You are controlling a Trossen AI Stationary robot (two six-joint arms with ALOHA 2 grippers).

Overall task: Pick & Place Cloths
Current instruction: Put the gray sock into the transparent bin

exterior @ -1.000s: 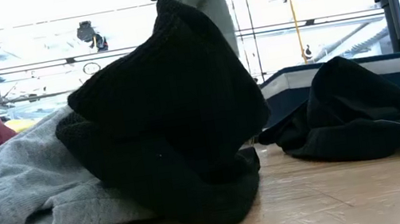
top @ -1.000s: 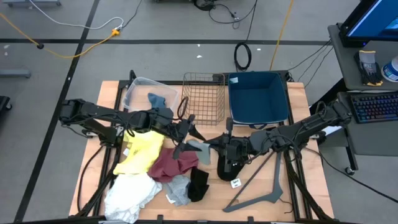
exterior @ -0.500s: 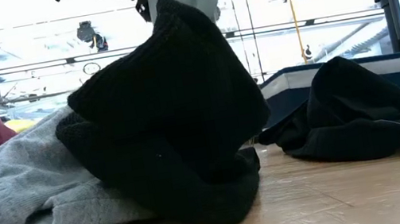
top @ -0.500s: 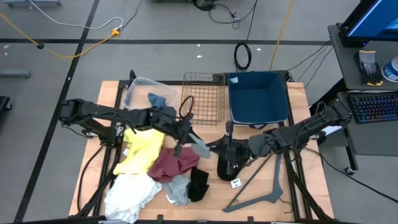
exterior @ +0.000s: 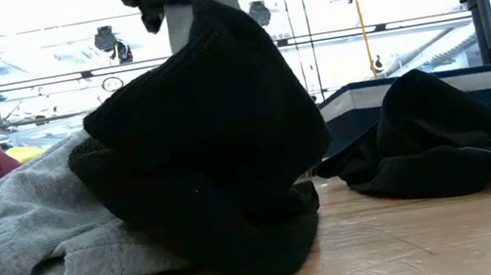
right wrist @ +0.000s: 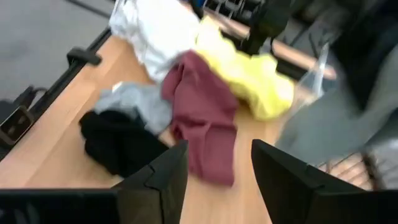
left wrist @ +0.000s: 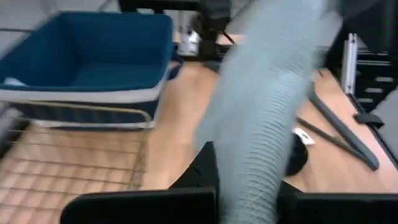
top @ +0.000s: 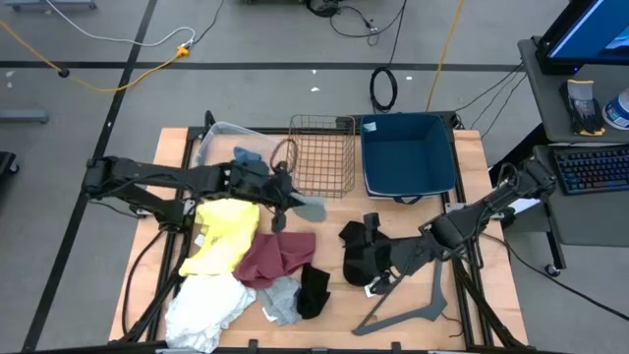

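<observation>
High view: the left gripper (top: pixel 286 196), clamped on a grey-blue cloth (top: pixel 309 208), has swung back from the table's middle toward the wire basket (top: pixel 321 155) and now hangs just in front of it, the cloth dangling off its tip. The right gripper (top: pixel 376 264) has pulled away toward the table's near side and sits over a black cloth (top: pixel 356 258); I cannot tell how its fingers stand here. So the grey-blue piece looks lifted clear and about to be dropped in a container. The yellow (top: pixel 226 234), maroon (top: pixel 275 258), white (top: pixel 201 307), light grey (top: pixel 280 300) and second black (top: pixel 314 290) cloths lie in a heap on the left half, still to be moved. A blue bin (top: pixel 408 155) and a clear tub (top: pixel 224 145) flank the basket; a hanger bar (top: pixel 418 295) lies near the right arm.

Low view: the black sock (exterior: pixel 209 153) fills the middle, the pale cloth high behind it.

Left wrist view: the cloth (left wrist: pixel 267 106) hangs from the shut fingers, basket wire (left wrist: pixel 74 162) close below.

Right wrist view: the fingers (right wrist: pixel 155 180) stand apart, empty, the heap beyond them.
</observation>
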